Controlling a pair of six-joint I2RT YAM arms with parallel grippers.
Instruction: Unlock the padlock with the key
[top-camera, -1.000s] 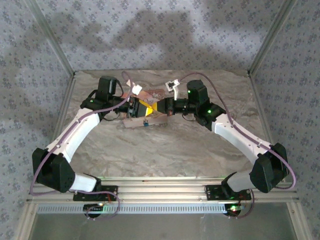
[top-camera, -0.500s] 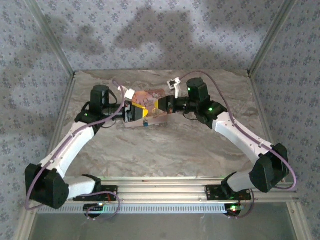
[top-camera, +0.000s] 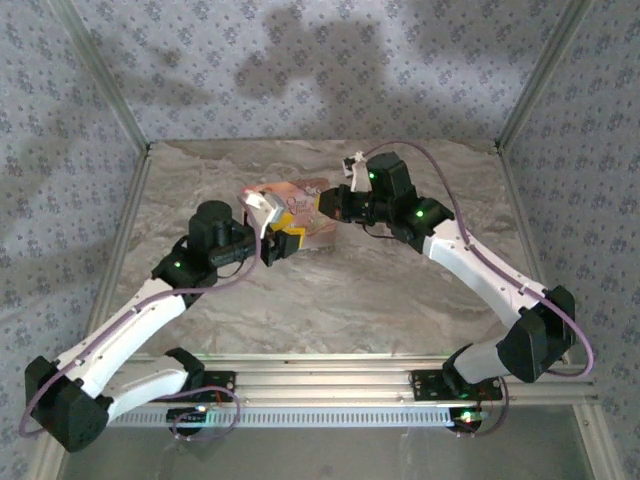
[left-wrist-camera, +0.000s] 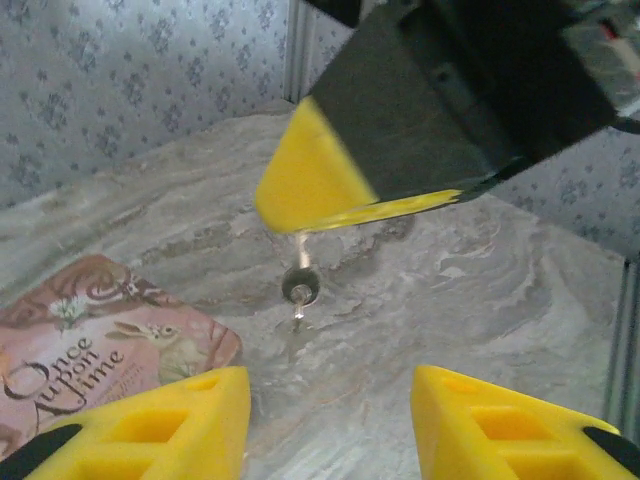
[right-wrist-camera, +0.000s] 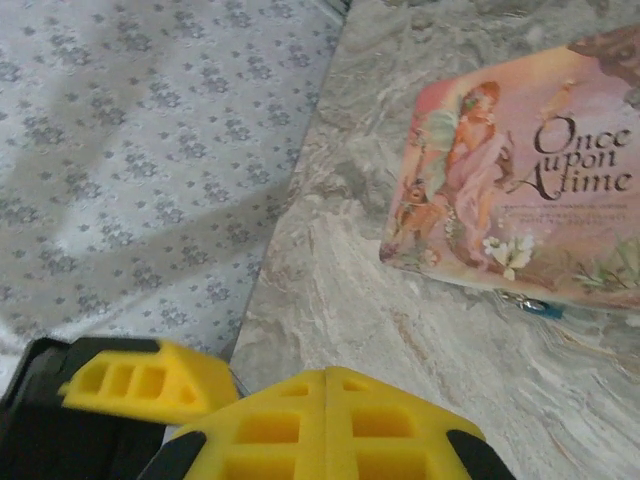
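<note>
1. Right wrist view: the tiny blue padlock (right-wrist-camera: 540, 308) is seen lying on the counter (right-wrist-camera: 380, 300). It touches the near edge of the pink box (right-wrist-camera: 520, 190), up and to the right of the right claw (right-wrist-camera: 325, 385).
2. The padlock is laid along the box edge, with its pale metal end to the left in the picture.
3. The right claw is pressed together, and a small key (left-wrist-camera: 300, 285) is held hanging from its tip.
4. The left claw (left-wrist-camera: 330, 400) is spread apart, just below the key.

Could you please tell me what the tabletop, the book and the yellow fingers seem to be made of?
The tabletop looks like matt marble or a marble-print laminate: grey-beige veining. The book seems printed card: coloured illustration, lettering. The fingers look like matt moulded plastic: uniform yellow, ribbed recesses.
</note>
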